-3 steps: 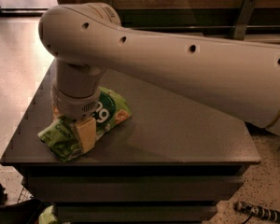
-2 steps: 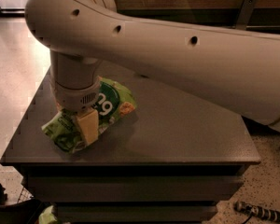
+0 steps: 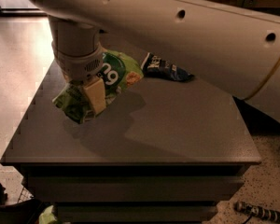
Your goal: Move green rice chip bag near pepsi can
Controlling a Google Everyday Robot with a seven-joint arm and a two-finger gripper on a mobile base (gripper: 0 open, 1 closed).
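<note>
The green rice chip bag [image 3: 119,71] is bright green with white lettering and hangs tilted over the left part of the grey table [image 3: 186,129]. My gripper [image 3: 91,105] comes straight down from the wide white arm and is shut on the bag's lower left end. One cream finger [image 3: 95,94] shows across the front of the bag. The bag casts a shadow on the table below it and seems lifted a little. The pepsi can is out of view; the arm hides the back of the table.
A dark navy chip bag [image 3: 168,71] with white lettering lies at the back of the table, just right of the green bag. The white arm [image 3: 191,27] spans the top of the view. A small object [image 3: 259,212] lies on the floor at lower right.
The arm has risen and shifted with the green bag in the gripper. The navy chip bag behind it, hidden before, now shows.
</note>
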